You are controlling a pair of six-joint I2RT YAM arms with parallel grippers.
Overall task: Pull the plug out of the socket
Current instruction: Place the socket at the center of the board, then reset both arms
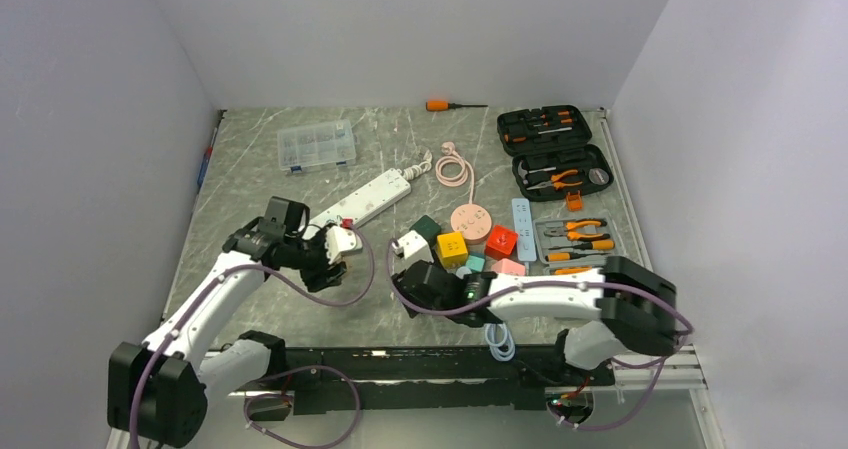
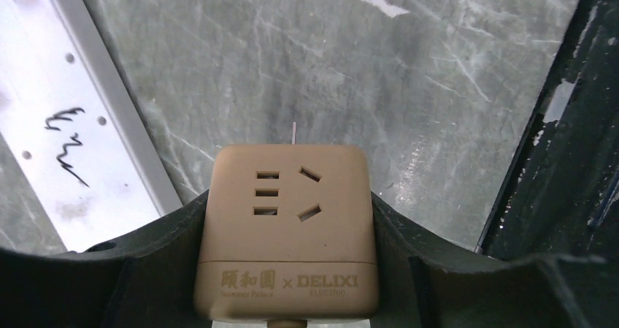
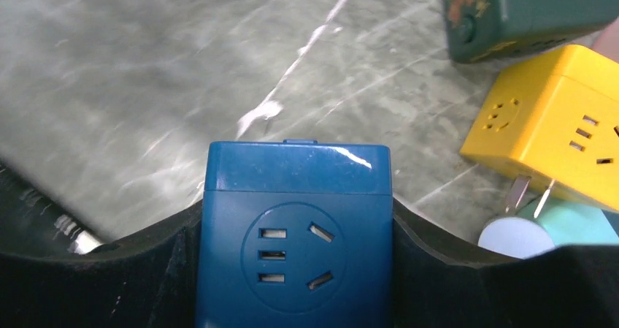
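- Beige cube socket (image 2: 286, 233): sits clamped between the left gripper (image 1: 328, 253) jaws, printed face toward the wrist camera. All slots on that face are empty.
- A thin pale sliver shows past its far edge at 12 o'clock. I cannot tell what it is.
- Blue cube socket (image 3: 295, 233): clamped in the same way between the right gripper (image 3: 295, 215) jaws. Its round face is also empty, and a small tab shows at the far edge.
- Top view: the beige cube is at 9 o'clock from the cluster of coloured cubes and well apart from the right gripper. No prongs bridge the two held cubes.
- Judgement: the pair reads as already separated. The prong side of each cube is hidden, so this is not confirmed.
- Doing the step well: hold both cubes square in the jaws and draw them apart straight along the prong axis. Do not twist or rock, or the prongs may bind or a cube may slip.
- Before release, check that the prong faces are free.
- Neighbours of the blue cube: yellow cube (image 3: 555, 123) at 2 o'clock, prongs showing beneath it, and green cube (image 3: 533, 10) at 1 o'clock. Both are near, so leave room there.
- White power strip (image 1: 365, 197): lies at 1 o'clock from the beige cube, just beside the left gripper.
- Grey marbled tabletop (image 2: 409, 65) lies under everything. Tool case (image 1: 555, 149) is far off at 2 o'clock.
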